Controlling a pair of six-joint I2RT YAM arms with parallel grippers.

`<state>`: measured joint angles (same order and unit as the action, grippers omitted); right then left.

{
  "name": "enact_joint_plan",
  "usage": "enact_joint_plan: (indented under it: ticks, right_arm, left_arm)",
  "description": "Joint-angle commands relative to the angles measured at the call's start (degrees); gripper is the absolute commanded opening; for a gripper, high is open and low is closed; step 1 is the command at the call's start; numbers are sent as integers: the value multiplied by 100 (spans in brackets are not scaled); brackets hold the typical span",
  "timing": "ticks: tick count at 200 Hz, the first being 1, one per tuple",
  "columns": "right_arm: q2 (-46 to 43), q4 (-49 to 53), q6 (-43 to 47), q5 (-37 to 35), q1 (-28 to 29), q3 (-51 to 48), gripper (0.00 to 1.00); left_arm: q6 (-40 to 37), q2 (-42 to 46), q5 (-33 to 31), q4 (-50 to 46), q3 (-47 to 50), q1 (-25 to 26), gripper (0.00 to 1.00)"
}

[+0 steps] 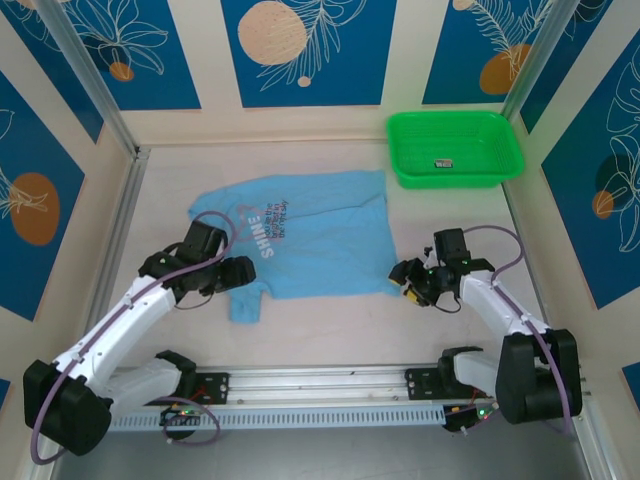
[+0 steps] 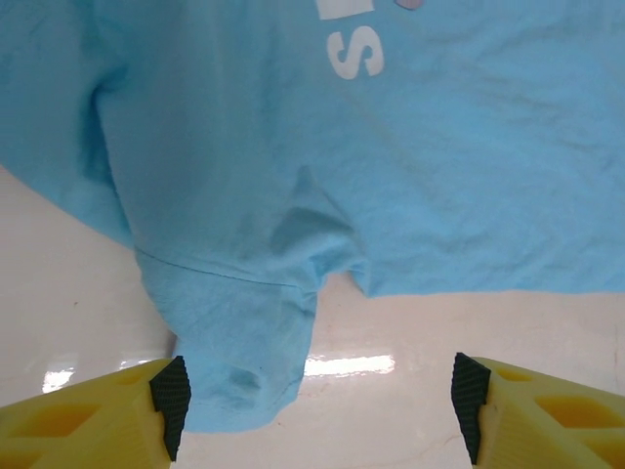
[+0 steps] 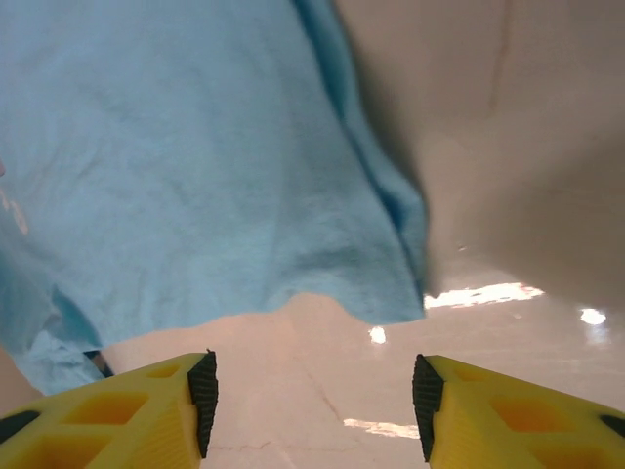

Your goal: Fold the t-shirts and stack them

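Observation:
One light sky-blue t-shirt point(image 1: 310, 235) lies spread on the table, lettering up, with a sleeve point(image 1: 246, 302) hanging toward the near edge. In the left wrist view that sleeve point(image 2: 234, 342) lies between the wide-apart fingers of my open left gripper point(image 2: 317, 405), close to the left pad point(image 2: 172, 403). My left gripper point(image 1: 236, 274) hovers at the shirt's left near side. At the shirt's right near corner my right gripper point(image 1: 406, 277) stands open. The wrist view shows bare table between its fingers and the shirt's corner point(image 3: 391, 283) just ahead of my right gripper point(image 3: 312, 401).
A bright green plastic basket point(image 1: 455, 150) sits at the back right with a small dark item inside. Metal frame posts point(image 1: 95, 90) rise at the back corners. A rail point(image 1: 320, 385) runs along the near edge between the arm bases.

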<state>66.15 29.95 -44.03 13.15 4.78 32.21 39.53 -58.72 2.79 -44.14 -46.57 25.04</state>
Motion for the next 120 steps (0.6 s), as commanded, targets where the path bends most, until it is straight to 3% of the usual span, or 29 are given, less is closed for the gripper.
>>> enact_joint_plan:
  ticks: [1, 25, 68, 87, 120]
  right_arm:
    - [178, -225, -163, 52, -38, -45, 54]
    - [482, -477, -213, 53, -47, -182, 50]
    - [1077, -569, -112, -53, 165, 66, 42]
    - [1092, -530, -141, -191, 239, 112, 28]
    - [1375, -194, -6, -613, 655, 456, 28]
  left_arm:
    - [498, 258, -510, -98, 260, -46, 73]
    - [814, 615, -642, 16, 706, -297, 73]
    - [860, 648, 581, 1053, 1411, -726, 62]
    - [749, 496, 692, 1074, 1447, -727, 62]
    - [549, -35, 999, 1222, 1496, -723, 57]
